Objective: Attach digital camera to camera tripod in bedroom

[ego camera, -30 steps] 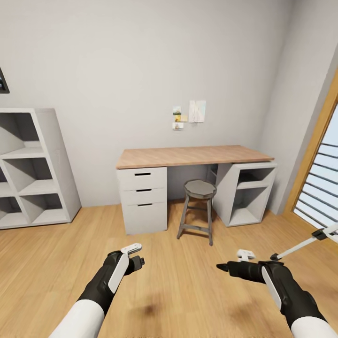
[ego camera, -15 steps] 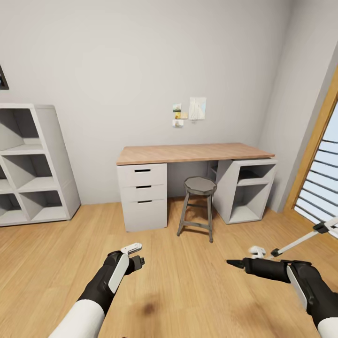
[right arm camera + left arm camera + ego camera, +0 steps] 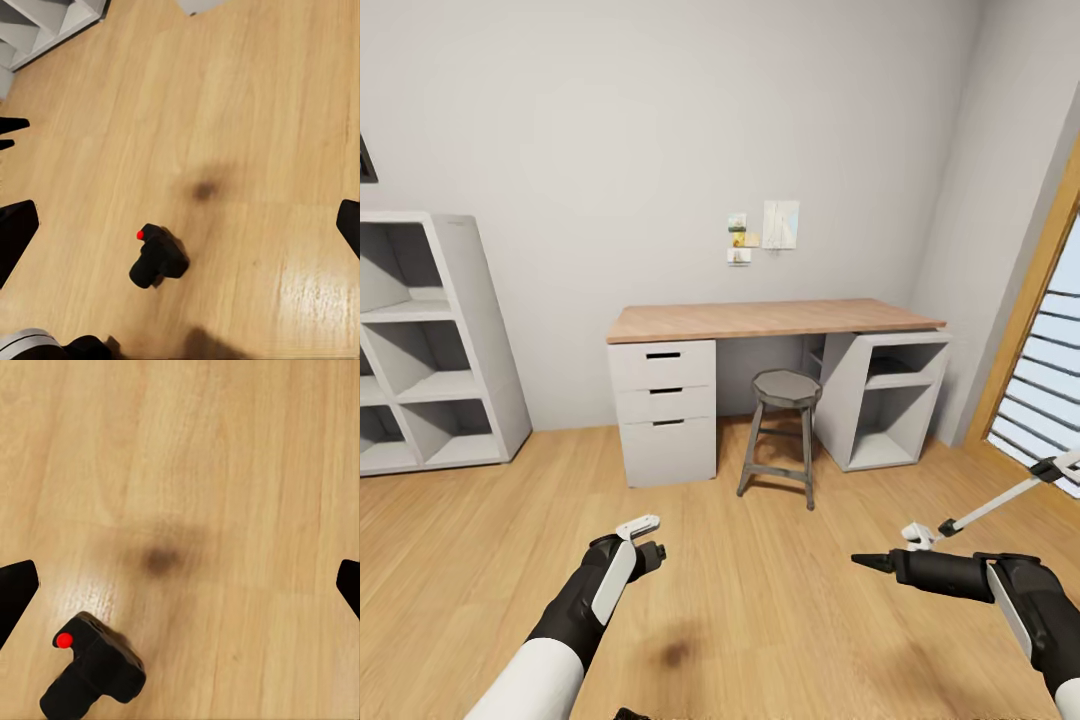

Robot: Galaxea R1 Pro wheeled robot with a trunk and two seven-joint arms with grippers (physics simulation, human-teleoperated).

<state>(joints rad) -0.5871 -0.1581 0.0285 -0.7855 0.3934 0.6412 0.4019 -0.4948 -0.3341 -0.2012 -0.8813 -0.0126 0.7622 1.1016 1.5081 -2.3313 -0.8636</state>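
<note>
Both arms are held out low over the light wood floor (image 3: 760,600), well short of the far wall. Left tool (image 3: 645,540) hangs above bare boards; in the left wrist view its two dark fingertips (image 3: 16,589) sit at opposite sides of the picture, wide apart, nothing between them. Right tool (image 3: 890,550) points across toward the left arm; the right wrist view likewise has its fingertips (image 3: 16,232) spread to either side, parted and empty. The digital camera (image 3: 94,669) lies on the floor beneath the arms, a small black box with a red button on top, lens barrel tipped along the boards; from the right wrist camera it (image 3: 156,256) sits on open boards, beside a faint dark smudge on the wood. It touches neither tool. At the right edge of the head view one silver-white leg of the camera tripod (image 3: 1000,500) slants down to the floor, black joint near the top, foot planted near the right tool's tip; the rest is cut off. Against the far wall stands a wood-topped desk (image 3: 770,320) with white drawers, a grey stool (image 3: 785,425) in front of it. White cube shelving (image 3: 430,350) stands against the far wall at left, a wood-framed window (image 3: 1040,350) at right.
</note>
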